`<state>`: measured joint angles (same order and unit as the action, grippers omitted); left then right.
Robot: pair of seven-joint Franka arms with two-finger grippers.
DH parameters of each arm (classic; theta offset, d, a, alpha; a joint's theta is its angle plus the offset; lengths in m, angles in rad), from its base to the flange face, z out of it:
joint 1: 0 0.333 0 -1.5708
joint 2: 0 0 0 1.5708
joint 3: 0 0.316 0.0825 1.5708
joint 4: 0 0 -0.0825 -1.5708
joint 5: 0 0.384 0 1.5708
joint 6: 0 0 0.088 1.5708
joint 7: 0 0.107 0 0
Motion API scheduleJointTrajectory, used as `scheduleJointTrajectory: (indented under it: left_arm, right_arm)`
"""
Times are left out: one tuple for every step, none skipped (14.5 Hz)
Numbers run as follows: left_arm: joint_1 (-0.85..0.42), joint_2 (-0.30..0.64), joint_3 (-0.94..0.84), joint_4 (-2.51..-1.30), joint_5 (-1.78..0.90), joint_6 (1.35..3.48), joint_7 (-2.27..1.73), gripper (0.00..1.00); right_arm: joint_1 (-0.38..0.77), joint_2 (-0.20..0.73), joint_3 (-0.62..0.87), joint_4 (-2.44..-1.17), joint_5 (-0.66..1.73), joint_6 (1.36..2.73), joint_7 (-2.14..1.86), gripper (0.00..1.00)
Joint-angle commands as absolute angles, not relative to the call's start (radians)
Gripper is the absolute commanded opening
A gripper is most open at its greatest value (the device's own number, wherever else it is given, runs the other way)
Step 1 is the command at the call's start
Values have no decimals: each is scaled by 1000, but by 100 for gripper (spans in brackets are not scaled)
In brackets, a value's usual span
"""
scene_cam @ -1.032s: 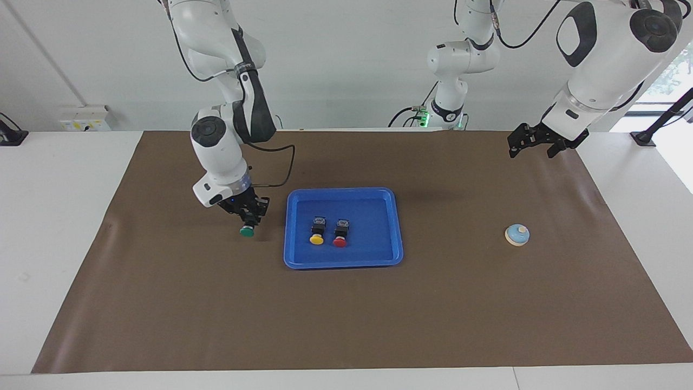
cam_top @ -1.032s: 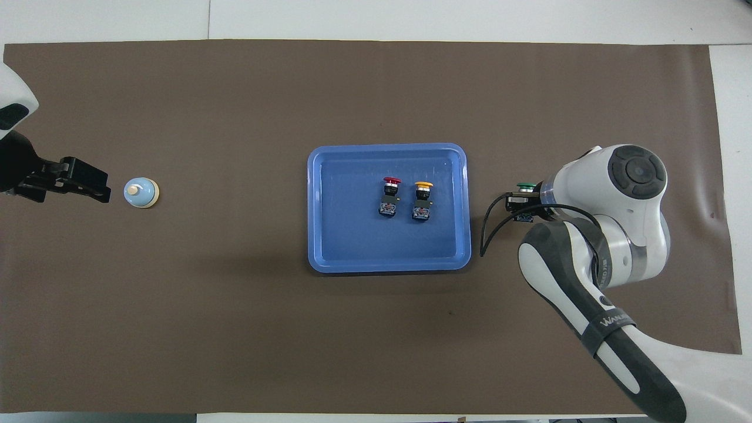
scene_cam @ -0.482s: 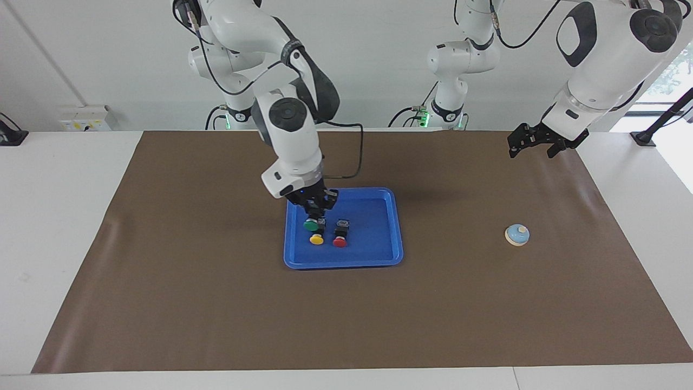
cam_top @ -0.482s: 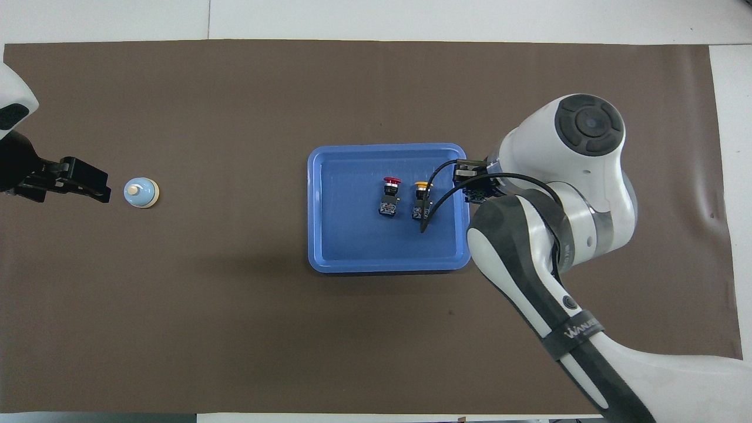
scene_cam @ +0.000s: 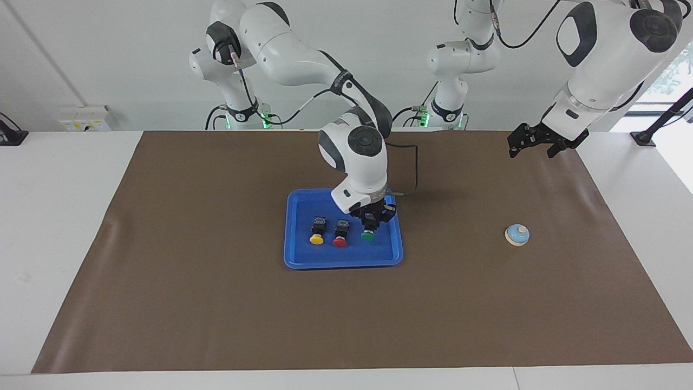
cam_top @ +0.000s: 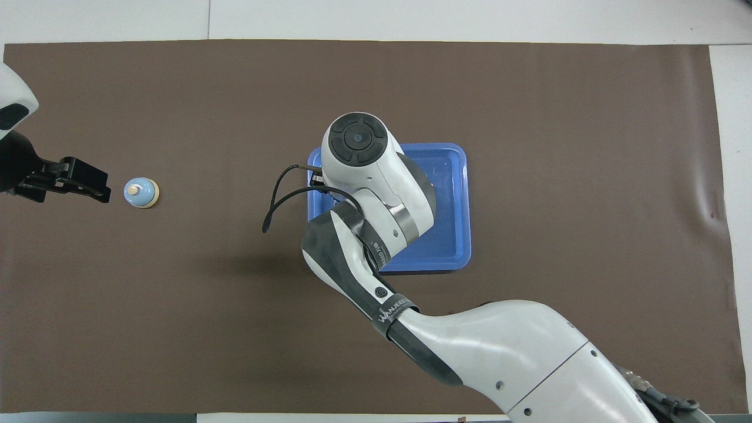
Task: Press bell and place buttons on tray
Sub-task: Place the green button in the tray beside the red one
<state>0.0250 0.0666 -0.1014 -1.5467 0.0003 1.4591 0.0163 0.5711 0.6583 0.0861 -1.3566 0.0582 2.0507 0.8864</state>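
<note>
You have the brown mat (scene_cam: 216, 303) covering most of the table, and the blue tray (scene_cam: 303, 260) sits at its middle. Your right arm (scene_cam: 303, 49) reaches out over the tray, hiding most of it in the overhead view. The right gripper (scene_cam: 372, 219) is still above the tray, at the end toward the left arm, with its jaws clamped on the green button (scene_cam: 368, 236). The red button (scene_cam: 340, 241) lies in the tray just beside the green one, and the yellow button (scene_cam: 316, 239) just beside the red. Your left arm waits; the left gripper (scene_cam: 533, 142) hangs with jaws spread wide, holding nothing. The bell (scene_cam: 517, 234) stands on the mat toward the left arm's end, well apart from the tray.
</note>
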Motion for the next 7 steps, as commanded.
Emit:
scheduleJointTrajectory:
  left_arm:
    - [18,54,-94,-1560,0,1460,6,100]
    - [18,54,-94,-1560,0,1460,6,100]
    - [18,55,-94,-1560,0,1460,6,100]
    - [18,54,-94,-1560,0,1460,6,100]
    - [20,54,-94,-1560,0,1460,6,100]
    - [20,55,-94,-1560,0,1460,6,100]
    - [18,54,-94,-1560,0,1460,6,100]
  right_arm:
    - [577,650,84,-1423,52,2106,902,31]
    - [577,647,84,-1448,51,2126,903,67]
    - [578,644,83,-1462,46,2128,902,100]
    - [577,643,83,-1466,32,2120,902,100]
    - [577,640,81,-1460,28,2106,902,100]
    - [575,635,78,-1454,28,2088,902,100]
    - [569,614,75,-1451,26,2059,902,100]
